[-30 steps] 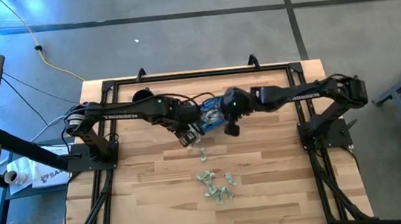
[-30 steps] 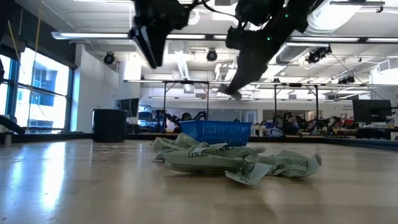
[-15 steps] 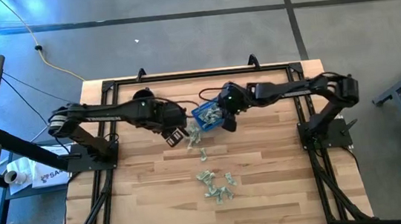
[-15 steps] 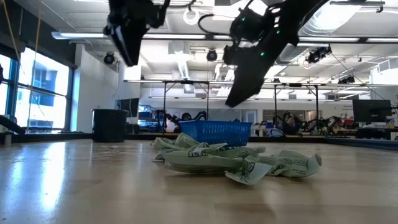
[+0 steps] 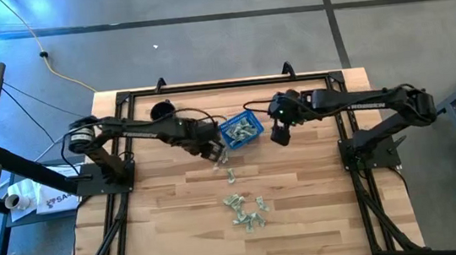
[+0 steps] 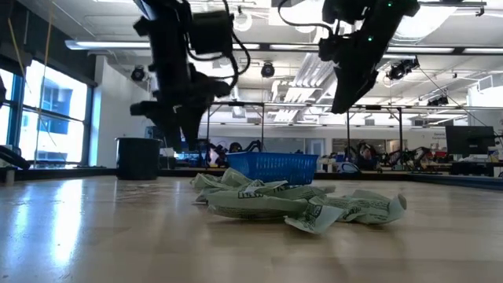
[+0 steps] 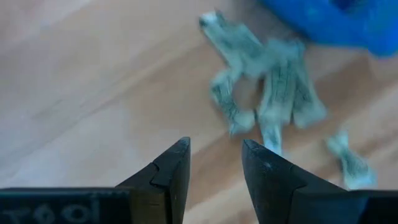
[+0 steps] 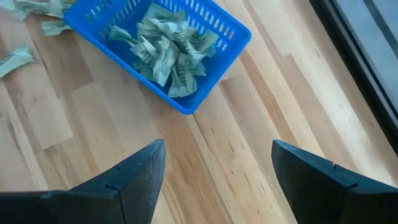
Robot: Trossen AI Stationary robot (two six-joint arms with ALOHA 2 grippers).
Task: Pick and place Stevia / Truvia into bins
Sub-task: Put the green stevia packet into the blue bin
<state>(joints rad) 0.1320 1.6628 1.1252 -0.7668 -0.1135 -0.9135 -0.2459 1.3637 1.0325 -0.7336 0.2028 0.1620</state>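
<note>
High view, one blue basket (image 5: 240,131), two pincers

The right claw (image 5: 280,136) has drawn back from over the blue basket (image 5: 240,131) to its right side — jaws spread wide, empty. The left claw (image 5: 214,150) has swung back in and dropped low beside the basket's near-left corner, over loose packets (image 7: 267,87) — jaws slightly parted.
</note>
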